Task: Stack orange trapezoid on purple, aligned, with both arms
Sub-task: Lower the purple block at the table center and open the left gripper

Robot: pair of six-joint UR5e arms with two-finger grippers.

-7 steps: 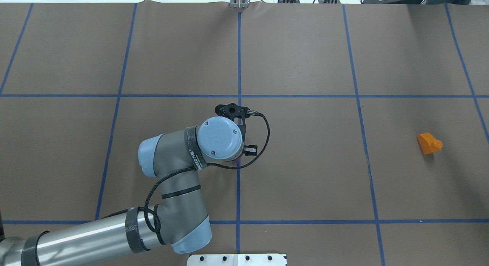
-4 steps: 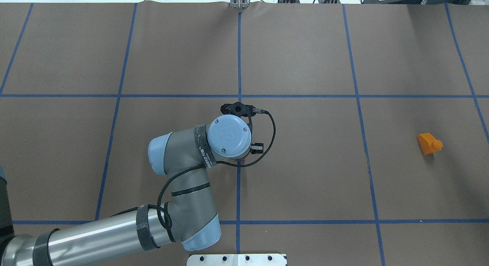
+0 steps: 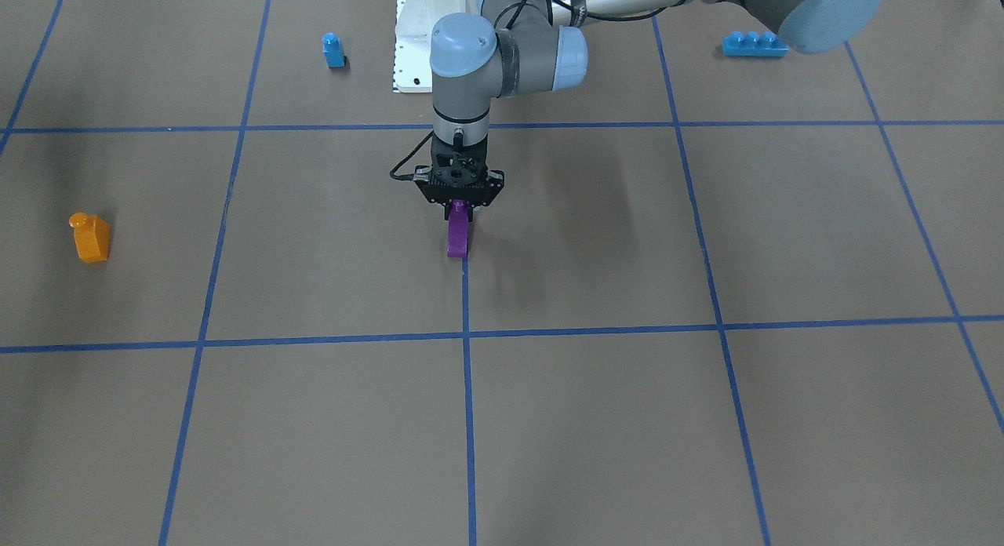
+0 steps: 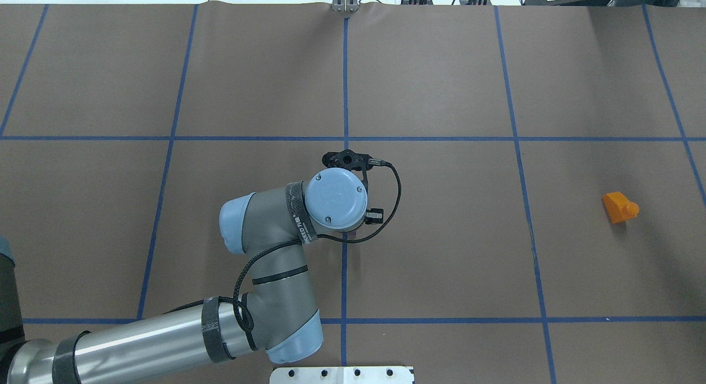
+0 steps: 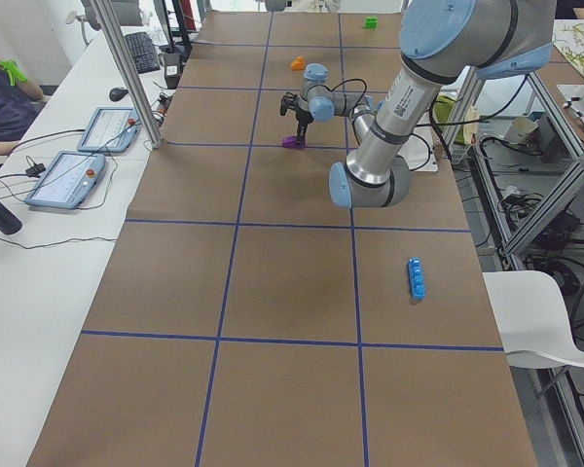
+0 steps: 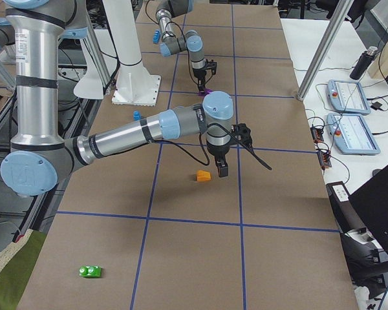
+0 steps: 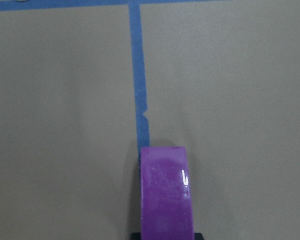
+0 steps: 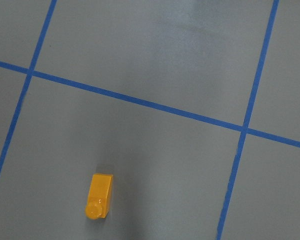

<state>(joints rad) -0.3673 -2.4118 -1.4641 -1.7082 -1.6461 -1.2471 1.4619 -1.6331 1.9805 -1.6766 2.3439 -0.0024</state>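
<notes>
The purple block (image 3: pixel 457 237) lies level in my left gripper (image 3: pixel 460 212), which is shut on its near end, over the centre blue tape line. Whether it touches the table I cannot tell. It fills the bottom of the left wrist view (image 7: pixel 166 197). In the overhead view my wrist (image 4: pixel 336 200) hides gripper and block. The orange trapezoid (image 4: pixel 620 207) lies alone on its side far to the right, also seen in the right wrist view (image 8: pixel 99 195). My right gripper (image 6: pixel 221 170) shows only in the exterior right view, above the orange trapezoid (image 6: pixel 204 175); open or shut, I cannot tell.
A small blue block (image 3: pixel 333 50) and a long blue block (image 3: pixel 753 43) lie near the white pedestal base (image 3: pixel 406 56). A green block (image 6: pixel 90 272) lies at the table's right end. Blue tape lines grid the brown table.
My left arm has shifted a little to the right in the overhead view, carrying the purple block toward the centre line. The orange trapezoid has not moved.
</notes>
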